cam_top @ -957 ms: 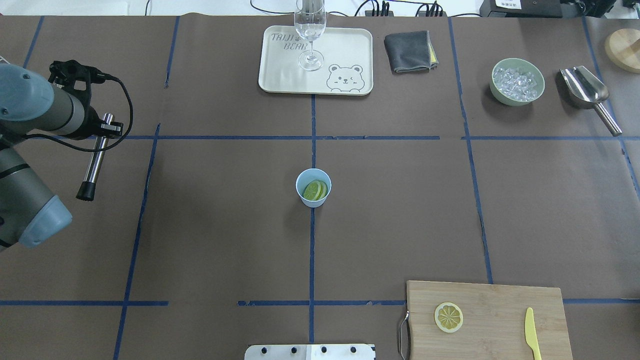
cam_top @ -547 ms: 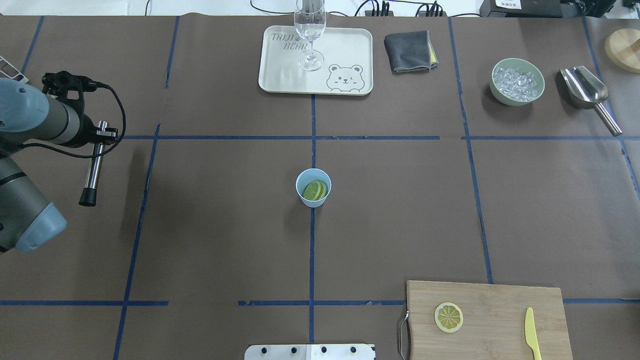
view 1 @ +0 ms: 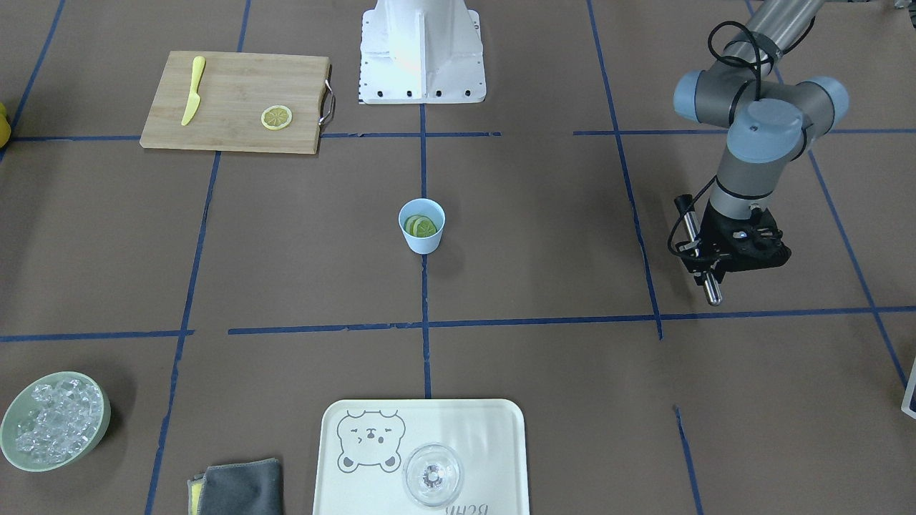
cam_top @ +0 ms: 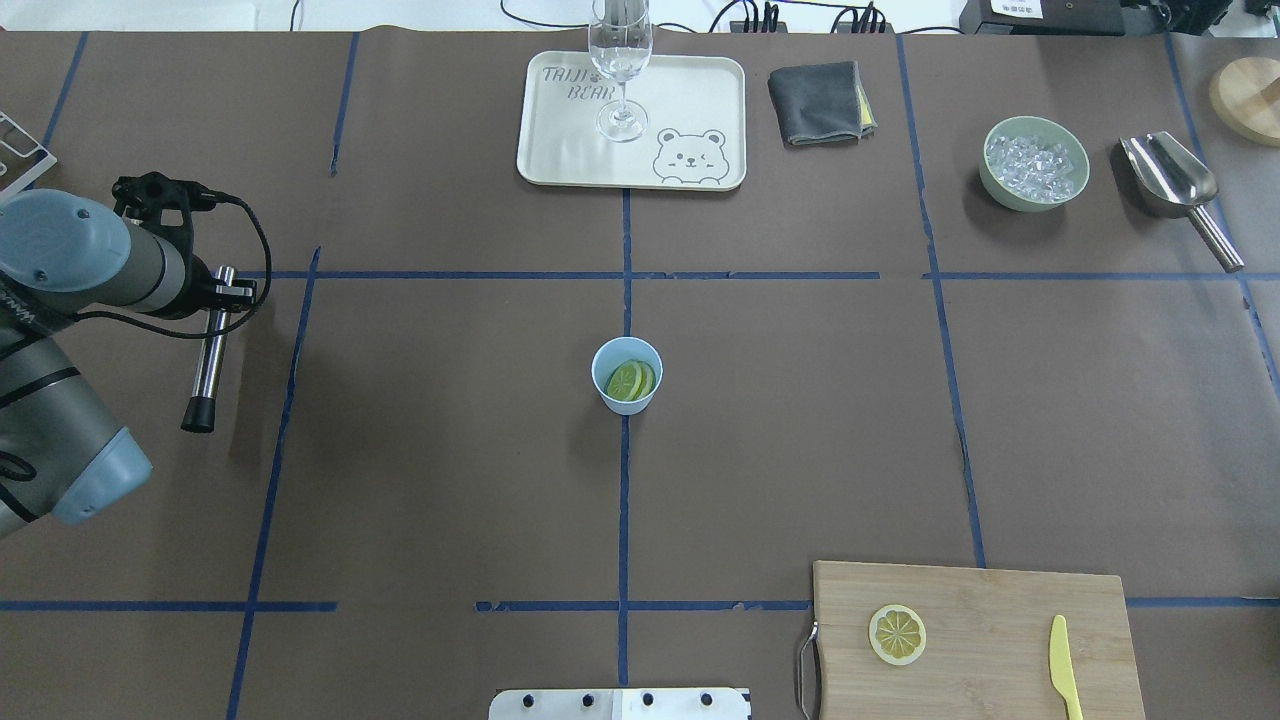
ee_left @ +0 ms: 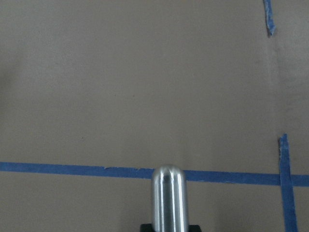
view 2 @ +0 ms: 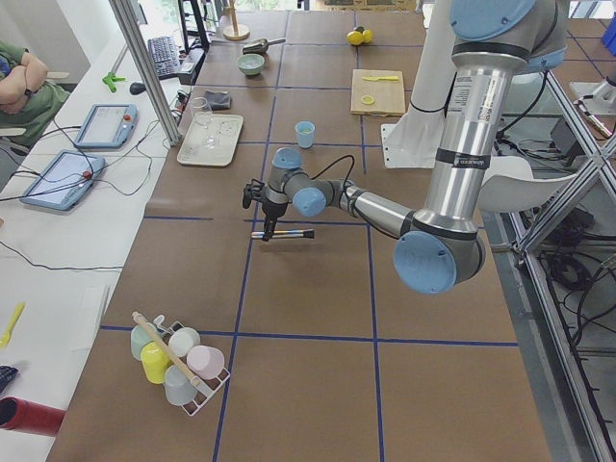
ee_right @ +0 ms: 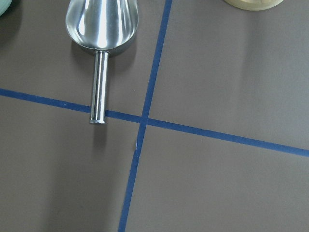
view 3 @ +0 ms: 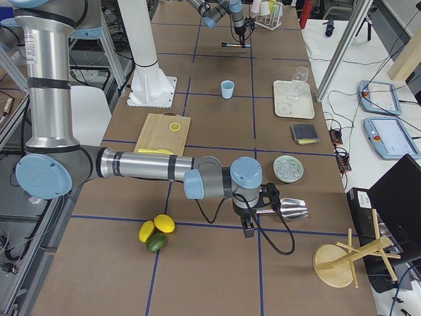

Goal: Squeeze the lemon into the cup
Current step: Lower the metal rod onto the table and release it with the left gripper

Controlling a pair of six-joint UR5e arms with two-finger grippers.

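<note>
The light-blue cup (cam_top: pixel 626 375) stands at the table's middle, with lemon slices (cam_top: pixel 631 381) lying inside it; both show in the front view too, cup (view 1: pixel 422 242) and slices (view 1: pixel 420 227). One more lemon slice (cam_top: pixel 897 633) lies on the wooden board (cam_top: pixel 1000 620). My left gripper (cam_top: pixel 228 291) is shut on a metal rod (cam_top: pixel 208 350) with a black tip, held level above the table far to the left of the cup. The rod's rounded end shows in the left wrist view (ee_left: pixel 169 198). My right gripper (view 3: pixel 246 227) hangs beside the metal scoop (ee_right: pixel 102 24); I cannot tell whether it is open or shut.
A yellow plastic knife (cam_top: pixel 1063 665) lies on the board. A tray (cam_top: pixel 560 140) with a clear glass (cam_top: pixel 621 60) stands at the back, a grey cloth (cam_top: pixel 815 102) and a green bowl of ice (cam_top: pixel 1030 203) to its right. A rack of cups (view 2: pixel 178 361) stands at the left end.
My left arm, still holding the rod, moved down a little. The cup and lemon slices have not moved.
</note>
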